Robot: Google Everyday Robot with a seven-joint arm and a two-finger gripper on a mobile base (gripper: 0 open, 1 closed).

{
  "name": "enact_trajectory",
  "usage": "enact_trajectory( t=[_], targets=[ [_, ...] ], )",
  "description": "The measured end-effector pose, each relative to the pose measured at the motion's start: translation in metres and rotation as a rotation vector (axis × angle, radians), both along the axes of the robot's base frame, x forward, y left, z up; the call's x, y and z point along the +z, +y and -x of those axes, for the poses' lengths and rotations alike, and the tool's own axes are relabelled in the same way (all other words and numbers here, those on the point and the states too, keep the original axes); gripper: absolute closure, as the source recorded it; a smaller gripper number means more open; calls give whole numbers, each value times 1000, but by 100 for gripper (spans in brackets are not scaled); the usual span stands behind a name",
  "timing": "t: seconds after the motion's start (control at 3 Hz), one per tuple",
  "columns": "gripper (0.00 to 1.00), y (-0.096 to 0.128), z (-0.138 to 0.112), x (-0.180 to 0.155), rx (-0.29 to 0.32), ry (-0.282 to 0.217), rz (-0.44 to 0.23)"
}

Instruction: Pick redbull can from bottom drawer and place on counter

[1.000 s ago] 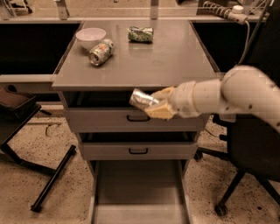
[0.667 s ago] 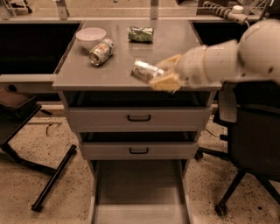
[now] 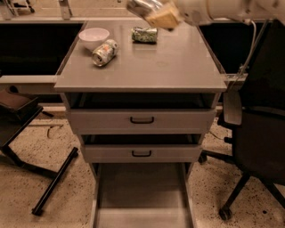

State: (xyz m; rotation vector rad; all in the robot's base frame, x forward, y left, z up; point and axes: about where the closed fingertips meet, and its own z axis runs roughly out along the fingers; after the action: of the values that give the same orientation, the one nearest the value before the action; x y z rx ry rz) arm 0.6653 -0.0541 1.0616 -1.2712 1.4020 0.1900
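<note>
Tool (image 3: 156,14) clamped on the can (image 3: 141,6), high over the tabletop (image 3: 156,67): release from up there and it could bounce or roll into the green can!

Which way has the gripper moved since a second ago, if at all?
Yes. The gripper, holding the redbull can, rose from in front of the top drawer to above the counter, near the green can.
</note>
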Motion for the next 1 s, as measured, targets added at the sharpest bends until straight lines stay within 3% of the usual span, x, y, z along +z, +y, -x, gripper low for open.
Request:
enact_trajectory(
  t=[0.33,0.67,1.0],
  targets=[
    [100,15,-52,39,-45,-106,34],
    [100,52,-97,26,-41,-97,101],
    [100,65,-140,-25,-81,9,180]
  ],
)
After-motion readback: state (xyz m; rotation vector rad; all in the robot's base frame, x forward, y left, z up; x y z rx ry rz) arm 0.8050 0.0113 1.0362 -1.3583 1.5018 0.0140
